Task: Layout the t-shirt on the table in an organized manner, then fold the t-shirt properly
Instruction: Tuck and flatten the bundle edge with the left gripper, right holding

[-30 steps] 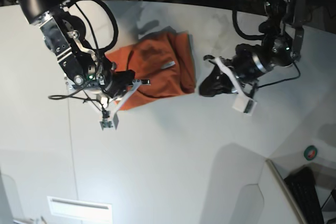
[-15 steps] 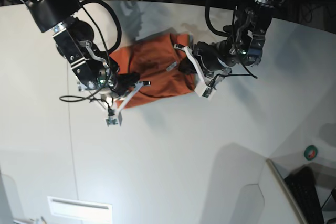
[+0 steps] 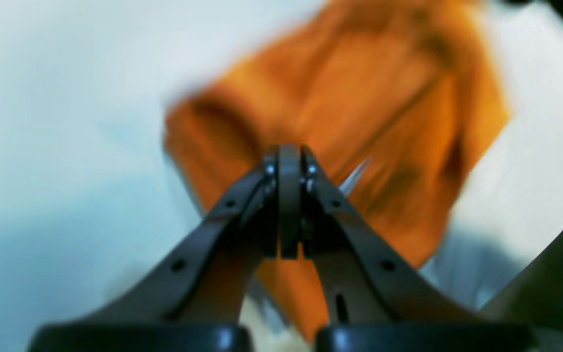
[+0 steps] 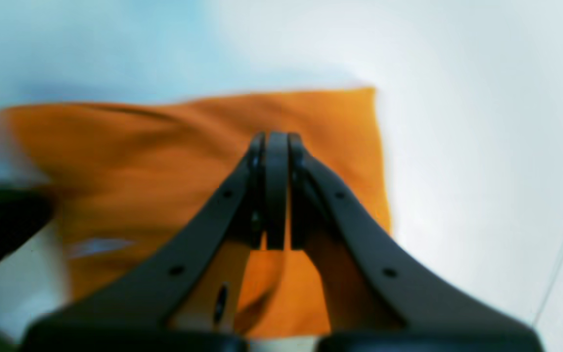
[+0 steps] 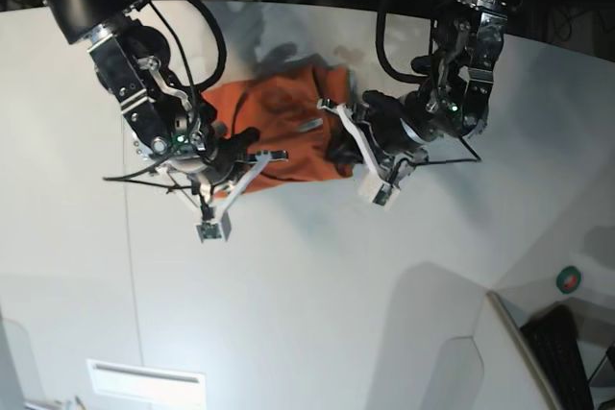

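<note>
We read the base view from left to right. At 9 o'clock, the right claw [image 5: 252,133] has its jaws pressed fully together over the left margin of the t-shirt [image 5: 283,132]. The right wrist view shows no fabric between the jaws, so we judge nothing is gripped.

At centre, toward 12 o'clock, the t-shirt lies on the desk [image 5: 317,285] as a compact, wrinkled orange bundle. We judge the layout step incomplete: the sleeves and hem are not spread, and no orderly fold is evident. Flattening and folding both remain.

At 3 o'clock of the bundle, the left claw [image 5: 336,146] sits at the shirt's right margin, jaws likewise pressed together. The left wrist view is blurred, so contact with the cloth cannot be confirmed.

Open desk extends widely from 4 through 8 o'clock. The far edge at 12 o'clock lies near the shirt.
</note>
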You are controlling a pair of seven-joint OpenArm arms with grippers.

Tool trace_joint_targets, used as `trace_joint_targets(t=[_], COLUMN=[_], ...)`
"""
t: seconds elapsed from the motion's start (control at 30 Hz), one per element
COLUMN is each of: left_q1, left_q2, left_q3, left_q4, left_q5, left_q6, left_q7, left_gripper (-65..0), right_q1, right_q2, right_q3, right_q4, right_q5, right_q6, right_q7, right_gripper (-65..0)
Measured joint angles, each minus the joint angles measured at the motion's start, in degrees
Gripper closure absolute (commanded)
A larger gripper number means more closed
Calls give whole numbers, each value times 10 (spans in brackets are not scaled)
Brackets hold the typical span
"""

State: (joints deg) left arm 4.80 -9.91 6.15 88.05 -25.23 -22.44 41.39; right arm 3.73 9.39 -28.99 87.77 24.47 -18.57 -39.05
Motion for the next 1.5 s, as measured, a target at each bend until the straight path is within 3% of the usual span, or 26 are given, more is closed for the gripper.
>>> trace_joint_targets(t=[0.07, 0.17, 0.3, 0.43, 0.47, 0.5, 0.63, 0.77, 0.9, 1.43, 1.5], left_q1=[17, 40, 49, 61, 62, 62, 52, 46, 48, -15, -26], left_q2=[-1, -5, -4, -1, -2, -4, 2, 2, 7, 44, 43], left_q3=[-42, -110, -171, -194, -195, -195, -185, -146, -130, -129, -129], left_q4=[44, 81, 89, 38, 18, -1, -52, -78, -88, -217, -237], left_q5=[-3, 5, -35, -106, -109, -114, -130, -133, -133, -148, -152], left_q6=[0, -3, -43, -60, -54, -56, -55, -55, -111, -122, -124], left_q7=[1, 78, 115, 114, 116, 118, 100, 68, 55, 37, 31], left_gripper=[0, 0, 0, -520, -606, -634, -578, -569, -568, -559, -522], right_q1=[-7, -33, -43, -43, -43, -43, -43, -43, -45, -57, -62], right_q2=[9, 20, 28, 29, 31, 32, 33, 37, 37, 37, 37], right_q3=[2, 33, 60, 59, 57, 57, 57, 57, 57, 59, 59], right_q4=[32, 64, 68, 68, 68, 68, 68, 68, 68, 68, 68], right_q5=[-3, -3, -5, -4, -3, -3, -3, -3, -3, -3, -3], right_q6=[-2, -1, -1, -1, -1, -1, -1, -1, -1, -1, -1], right_q7=[-13, -21, -22, -21, -21, -21, -21, -21, -21, -20, -21], right_gripper=[0, 0, 0, 0, 0, 0, 0, 0, 0, 0, 0])
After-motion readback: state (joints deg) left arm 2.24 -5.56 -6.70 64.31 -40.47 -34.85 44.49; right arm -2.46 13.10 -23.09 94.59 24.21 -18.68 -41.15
